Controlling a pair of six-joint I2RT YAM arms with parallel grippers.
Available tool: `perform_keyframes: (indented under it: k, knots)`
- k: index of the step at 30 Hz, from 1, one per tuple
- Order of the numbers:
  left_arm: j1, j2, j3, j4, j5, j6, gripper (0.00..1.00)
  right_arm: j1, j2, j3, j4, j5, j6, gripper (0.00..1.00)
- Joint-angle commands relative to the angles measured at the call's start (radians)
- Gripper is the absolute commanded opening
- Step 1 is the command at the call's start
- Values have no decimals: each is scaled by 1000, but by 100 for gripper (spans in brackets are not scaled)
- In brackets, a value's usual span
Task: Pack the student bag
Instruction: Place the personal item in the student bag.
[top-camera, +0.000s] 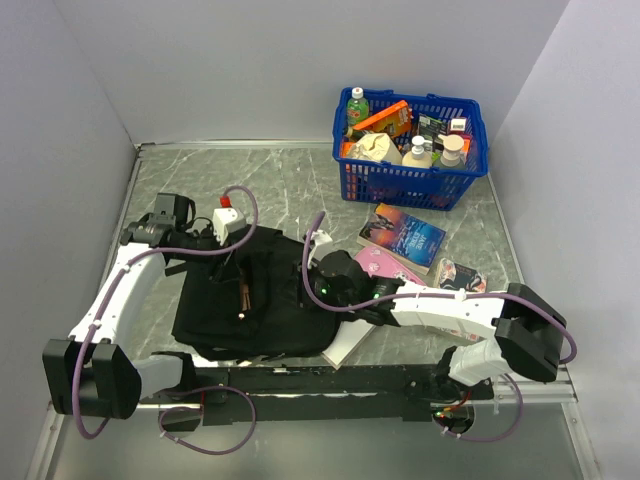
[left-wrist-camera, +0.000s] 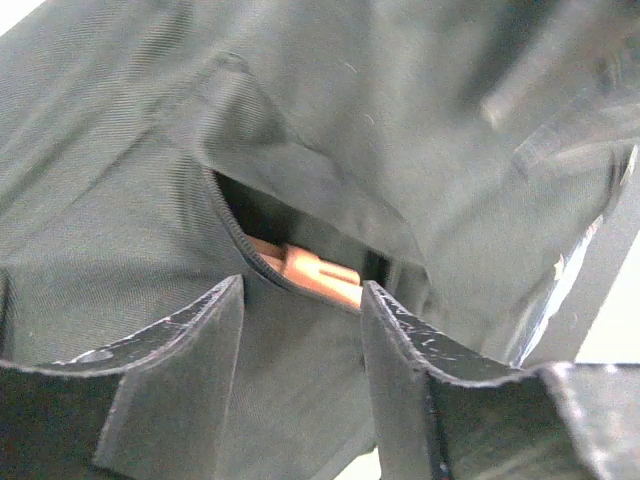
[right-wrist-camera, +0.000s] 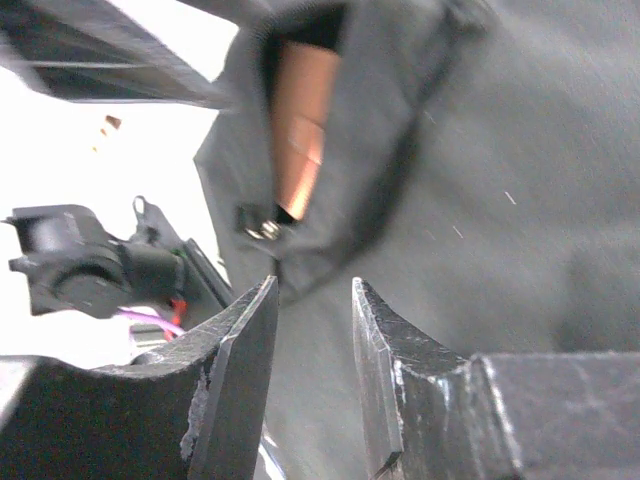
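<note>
Student bag (top-camera: 255, 295) lies just beyond left pincer (left-wrist-camera: 302, 300) and right pincer (right-wrist-camera: 313, 300).

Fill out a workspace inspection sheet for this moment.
Surface: grey marbled table.
Job's things: student bag lies flat near the arm bases; one pocket gapes with a copper-coloured item inside.
Clutter: blue basket of groceries at far right; books and a pink item lie between it and the bag.
End effectors: left end effector open over the pocket, holding nothing; right end effector open by the bag fabric.
Cables: purple cables loop along both arms.
Surroundings: plain pale walls on three sides.
</note>
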Motion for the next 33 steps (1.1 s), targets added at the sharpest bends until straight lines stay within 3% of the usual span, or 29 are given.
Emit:
perform_keyframes:
  k: [1,5,12,15,16,19,20,21,22,23,25,30,33]
  knots:
    - [1,36,71,-318,99,429,55,-18,18,-43,1,22,40,42]
    - [1,56,34,-452,39,608,57,-37,65,-47,15,7,61,42]
    - [-2,-23,-73,-399,-22,725,58,-38,91,-34,14,-7,55,42]
    - [0,-73,-70,-221,-64,563,58,-35,95,-19,4,-1,35,44]
    - [3,-93,-79,-23,-96,422,58,-31,95,-14,4,-1,28,44]
    - [6,-159,-111,272,-220,221,59,-8,111,18,-25,27,2,44]
    - [6,-162,-102,236,-156,234,58,-6,124,30,-40,35,2,44]
    - [6,-147,-45,117,-92,405,58,-4,130,44,-58,38,5,44]
    - [6,-124,-14,-159,-22,529,54,-4,134,47,-65,36,11,44]
    - [3,-71,17,-278,35,607,53,-4,139,47,-65,33,18,44]
    - [-5,-14,10,-472,30,798,49,-8,142,36,-56,36,26,44]
    - [-11,-113,-147,-448,-29,892,48,-14,154,9,-23,16,60,44]
    - [-71,-179,-205,-374,-38,835,47,-15,154,2,-14,18,74,43]
